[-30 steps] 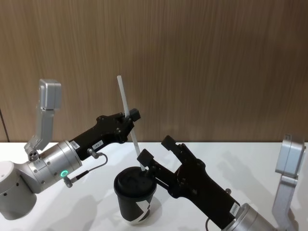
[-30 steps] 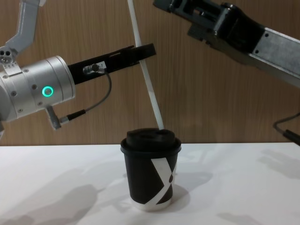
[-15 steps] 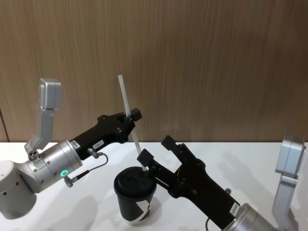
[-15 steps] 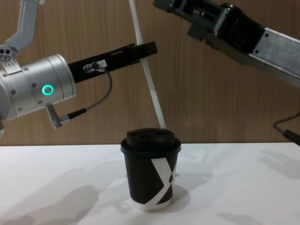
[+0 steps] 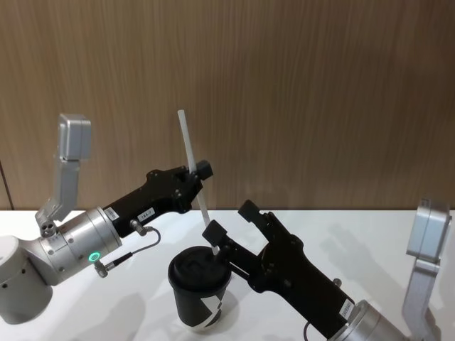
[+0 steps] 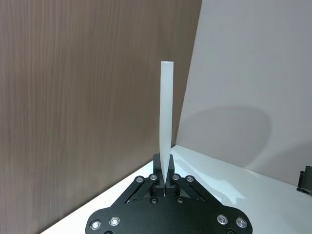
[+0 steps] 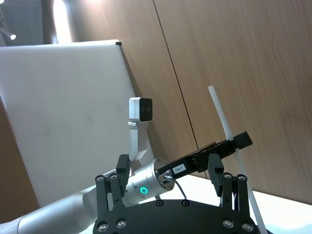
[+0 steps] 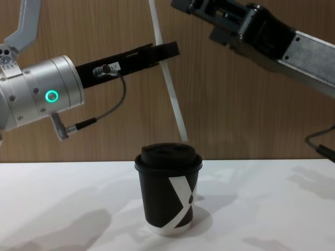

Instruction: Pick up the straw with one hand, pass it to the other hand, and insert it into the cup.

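White table (image 8: 272,209): left tool (image 8: 166,50) pinches straw (image 8: 170,86), tip above cup (image 8: 168,191); right tool (image 5: 227,222) spread.

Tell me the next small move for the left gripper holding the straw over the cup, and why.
Probably ease the left gripper straight down. It is shut on the straw, whose lower tip hangs just above the lid of the cup, tilted and not yet in. The right gripper hovers open nearby.
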### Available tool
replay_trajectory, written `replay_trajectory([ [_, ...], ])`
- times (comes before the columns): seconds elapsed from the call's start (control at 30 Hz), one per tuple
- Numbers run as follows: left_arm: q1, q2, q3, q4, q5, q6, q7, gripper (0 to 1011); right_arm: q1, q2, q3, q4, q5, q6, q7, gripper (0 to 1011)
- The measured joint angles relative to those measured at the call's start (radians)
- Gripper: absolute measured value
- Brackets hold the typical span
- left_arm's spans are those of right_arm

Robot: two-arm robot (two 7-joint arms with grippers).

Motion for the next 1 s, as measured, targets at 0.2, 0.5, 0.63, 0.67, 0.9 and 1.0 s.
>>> replay_trajectory([
  [0.2,0.002,0.009,0.008,-0.014,0.008,0.004,0.009,4,0.000,0.000,0.000,0.000,0.000,0.000,0.000,1001],
  [0.5,0.005,0.017,0.015,-0.030,0.025,0.007,0.021,4,0.000,0.000,0.000,0.000,0.000,0.000,0.000,1001],
  [0.63,0.007,0.019,0.017,-0.035,0.031,0.007,0.026,3,0.000,0.000,0.000,0.000,0.000,0.000,0.000,1001],
  [0.67,0.007,0.019,0.017,-0.036,0.034,0.007,0.027,4,0.000,0.000,0.000,0.000,0.000,0.000,0.000,1001],
  [0.9,0.008,0.021,0.016,-0.037,0.043,0.006,0.032,4,0.000,0.000,0.000,0.000,0.000,0.000,0.000,1001],
  [1.0,0.007,0.020,0.014,-0.033,0.046,0.005,0.032,3,0.000,0.000,0.000,0.000,0.000,0.000,0.000,1001],
])
